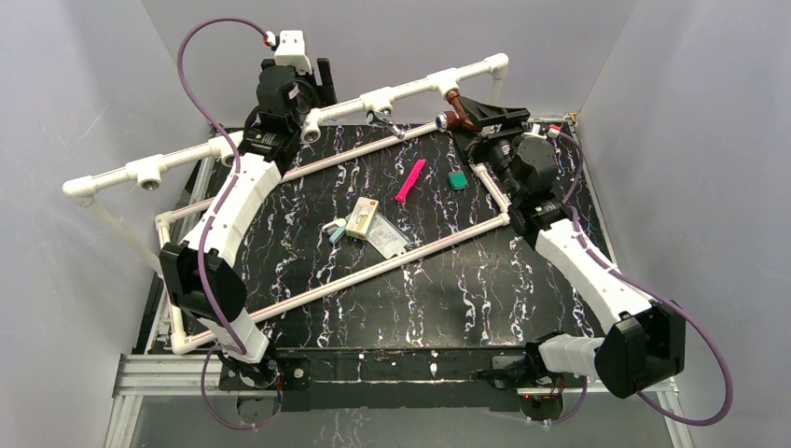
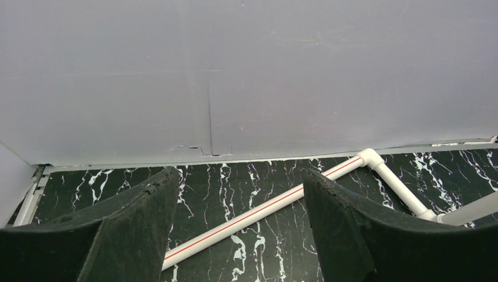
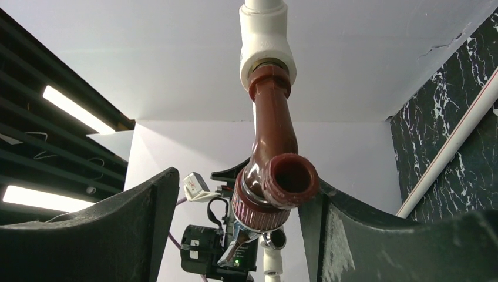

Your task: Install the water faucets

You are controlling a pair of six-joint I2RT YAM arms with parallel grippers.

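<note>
The glossy reddish-brown faucet (image 3: 271, 135) hung from a white plastic pipe socket (image 3: 265, 44) at top centre of the right wrist view, its shank running up the frame, bent spout mouth toward the lens. The right gripper (image 3: 246, 182), the nearer one, flanked it with jaws apart, gripping nothing; the left gripper (image 2: 239, 176) gaped empty over the black marbled table (image 2: 211, 194).

Bright, even light with soft shadows; ceiling strip lights (image 3: 76, 108) glare.

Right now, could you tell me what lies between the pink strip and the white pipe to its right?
A small green block lies there, touching neither the pink strip nor the white pipe; the top external view shows it.
</note>
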